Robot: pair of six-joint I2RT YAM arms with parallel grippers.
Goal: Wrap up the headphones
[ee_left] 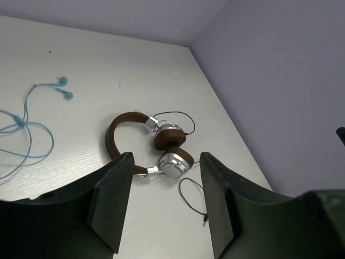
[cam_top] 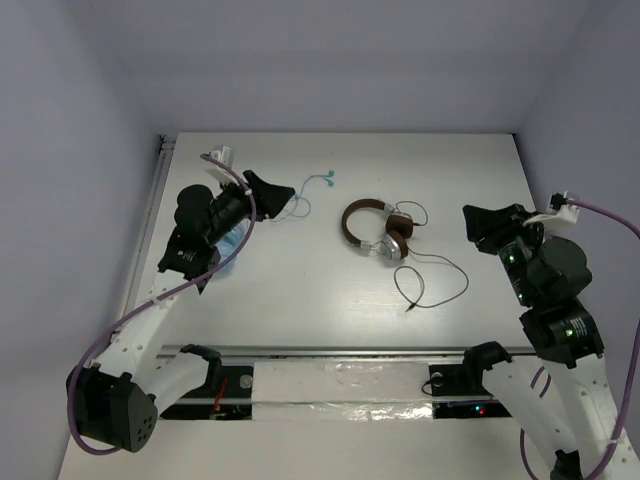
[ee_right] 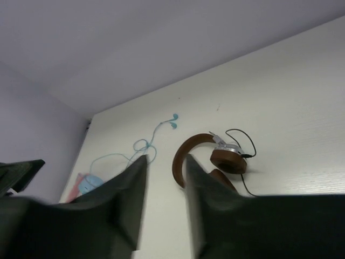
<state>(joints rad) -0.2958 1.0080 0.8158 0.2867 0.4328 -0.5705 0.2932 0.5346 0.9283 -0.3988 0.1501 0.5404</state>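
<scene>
The headphones (cam_top: 372, 228) lie on the white table (cam_top: 300, 290) near its middle, with a brown headband, brown pads and silver earcups. Their thin black cable (cam_top: 466, 280) lies in loose loops to the right and front of them. My left gripper (cam_top: 278, 190) hovers left of them, open and empty. In the left wrist view the headphones (ee_left: 161, 143) and cable (ee_left: 186, 194) show beyond the open left gripper (ee_left: 166, 156). My right gripper (cam_top: 480, 224) hovers right of them, open with nothing in it. The right wrist view has the headphones (ee_right: 229, 161) past the right gripper (ee_right: 165, 157).
Light-blue earbuds (cam_top: 312, 188) lie tangled at the back left, close to the left gripper. Pink-and-blue headphones (ee_right: 86, 183) lie under the left arm by the left table edge. A taped rail (cam_top: 340, 380) runs along the near edge between the arm bases.
</scene>
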